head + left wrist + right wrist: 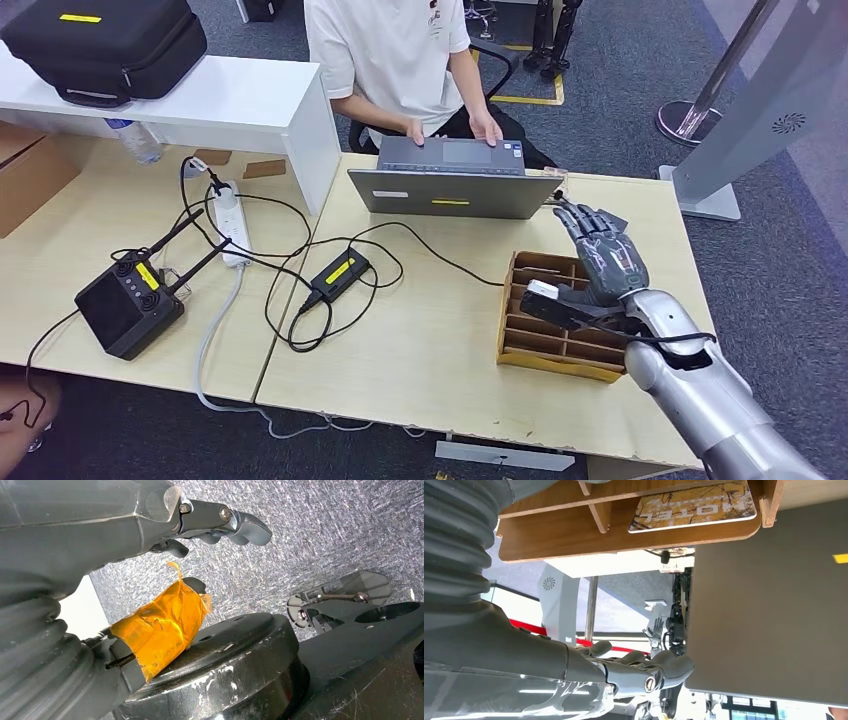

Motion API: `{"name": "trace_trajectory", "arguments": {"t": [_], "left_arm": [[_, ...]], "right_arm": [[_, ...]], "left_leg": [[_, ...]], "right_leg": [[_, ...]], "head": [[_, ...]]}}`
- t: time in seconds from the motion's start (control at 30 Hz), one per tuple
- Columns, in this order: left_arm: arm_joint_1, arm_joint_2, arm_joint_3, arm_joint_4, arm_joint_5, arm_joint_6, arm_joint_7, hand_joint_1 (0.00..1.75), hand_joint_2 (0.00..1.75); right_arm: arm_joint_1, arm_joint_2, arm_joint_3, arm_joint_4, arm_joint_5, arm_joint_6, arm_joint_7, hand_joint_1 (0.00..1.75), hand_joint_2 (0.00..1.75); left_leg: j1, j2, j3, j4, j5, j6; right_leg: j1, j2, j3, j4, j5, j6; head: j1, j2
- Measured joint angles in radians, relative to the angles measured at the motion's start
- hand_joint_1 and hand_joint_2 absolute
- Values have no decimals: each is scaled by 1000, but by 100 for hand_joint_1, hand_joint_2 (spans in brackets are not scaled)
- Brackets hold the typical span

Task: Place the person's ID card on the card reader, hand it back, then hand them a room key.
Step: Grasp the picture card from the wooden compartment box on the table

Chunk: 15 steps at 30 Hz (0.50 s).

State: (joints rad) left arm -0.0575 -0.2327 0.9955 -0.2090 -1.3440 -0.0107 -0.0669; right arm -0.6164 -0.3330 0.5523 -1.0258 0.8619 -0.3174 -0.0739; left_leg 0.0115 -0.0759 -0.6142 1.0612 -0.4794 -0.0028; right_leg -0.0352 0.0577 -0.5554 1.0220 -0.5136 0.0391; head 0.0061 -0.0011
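The right hand hovers empty, fingers spread, over the wooden tray where a hotel card lies in a slot. Beyond it the person holds a laptop by its front edge. Judging by this, no card has changed hands yet.

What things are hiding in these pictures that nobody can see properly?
- Head view: the right hand and its wrist cover part of the wooden tray, so some slots stay hidden.
- Head view: the open laptop faces away; its screen is hidden.
- Right wrist view: the top of the hotel card is out of sight.
- Head view: the person is cut off by the top edge.
- Left wrist view: orange tape wraps the left hand's thumb.
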Motion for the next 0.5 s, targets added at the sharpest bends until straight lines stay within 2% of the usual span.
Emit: {"name": "trace_trajectory", "arguments": {"t": [0.5], "left_arm": [[0, 0, 0, 0, 1, 0, 3, 0, 175]], "right_arm": [[-13, 9, 2, 30, -2, 5, 2, 0, 175]], "left_leg": [[0, 0, 0, 0, 0, 0]], "right_leg": [[0, 0, 0, 0, 0, 0]], "head": [[0, 0]]}}
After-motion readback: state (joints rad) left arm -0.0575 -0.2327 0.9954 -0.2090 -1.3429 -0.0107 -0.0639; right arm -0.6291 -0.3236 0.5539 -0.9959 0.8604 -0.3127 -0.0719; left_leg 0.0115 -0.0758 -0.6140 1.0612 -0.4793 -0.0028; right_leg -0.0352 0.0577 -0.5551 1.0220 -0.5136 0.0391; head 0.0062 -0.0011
